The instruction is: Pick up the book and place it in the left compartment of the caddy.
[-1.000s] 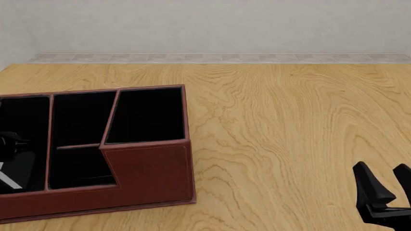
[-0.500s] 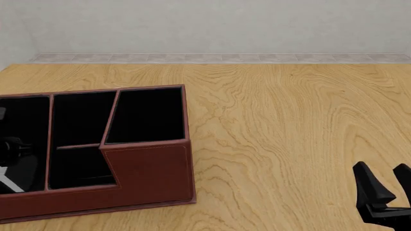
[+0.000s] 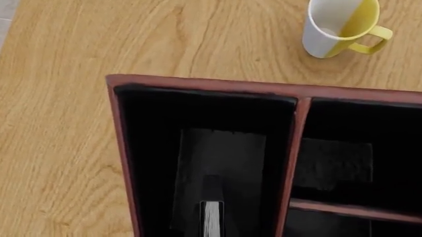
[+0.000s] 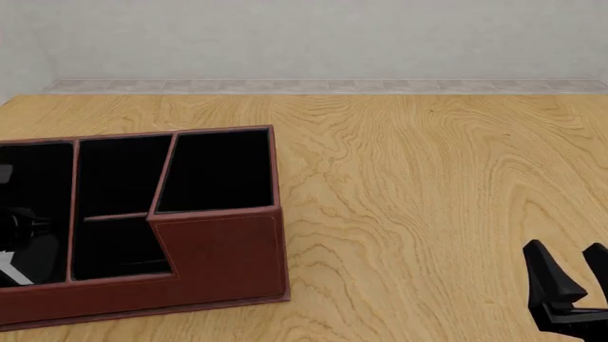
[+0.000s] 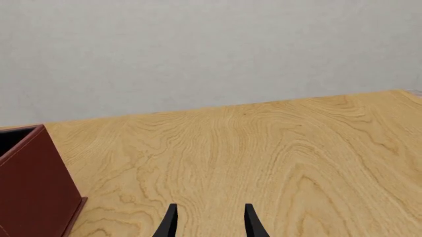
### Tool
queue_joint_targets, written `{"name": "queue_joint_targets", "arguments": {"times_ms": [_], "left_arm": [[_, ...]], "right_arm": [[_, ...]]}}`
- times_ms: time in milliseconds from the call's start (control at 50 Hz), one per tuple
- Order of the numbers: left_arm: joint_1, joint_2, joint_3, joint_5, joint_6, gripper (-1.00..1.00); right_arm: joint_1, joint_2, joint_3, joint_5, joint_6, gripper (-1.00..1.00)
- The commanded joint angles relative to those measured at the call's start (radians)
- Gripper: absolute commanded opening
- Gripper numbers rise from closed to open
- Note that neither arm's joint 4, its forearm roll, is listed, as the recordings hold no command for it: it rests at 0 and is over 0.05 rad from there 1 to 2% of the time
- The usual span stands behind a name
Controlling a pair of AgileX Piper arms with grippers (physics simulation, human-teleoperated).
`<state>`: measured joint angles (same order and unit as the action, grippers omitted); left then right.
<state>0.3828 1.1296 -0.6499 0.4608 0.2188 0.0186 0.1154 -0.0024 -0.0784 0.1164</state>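
Book — thin, stiff, likely light — stands on edge at the left wrist view's bottom centre inside the caddy, best pinched across its covers; right gripper apart, left gripper's state I cannot tell.

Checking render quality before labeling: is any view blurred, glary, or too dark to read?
Left wrist view: sharp, but the caddy lining is near-black, so only the book page edges stand out. Front view: even light, no glare. Right wrist view: crisp fingers, flat wall.

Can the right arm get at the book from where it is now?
Probably not easily. The right gripper hangs open near the table's right front, while the book sits in the left compartment at the caddy's far end, with the tall-walled section between.
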Motion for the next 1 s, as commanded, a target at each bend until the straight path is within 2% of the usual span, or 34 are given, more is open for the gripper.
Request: {"name": "queue_joint_targets", "arguments": {"times_ms": [20,340,700,720,1000], "left_arm": [[0.002,0.000,-0.001,-0.007,0.016,-1.00],[-0.002,-0.006,-0.001,-0.003,0.019,-1.00],[-0.051,-0.048,0.001,0.031,-0.002,-1.00],[-0.054,-0.052,0.003,0.032,0.002,1.00],[-0.044,-0.053,-0.006,0.034,0.005,1.00]], "right_arm": [[0.000,-0.005,-0.001,0.005,0.001,1.00],[0.000,-0.005,0.002,0.002,0.003,1.00],[0.000,-0.005,0.002,0.003,0.000,1.00],[0.000,-0.006,0.002,0.004,-0.001,1.00],[0.002,-0.006,0.002,0.005,-0.005,1.00]]}}
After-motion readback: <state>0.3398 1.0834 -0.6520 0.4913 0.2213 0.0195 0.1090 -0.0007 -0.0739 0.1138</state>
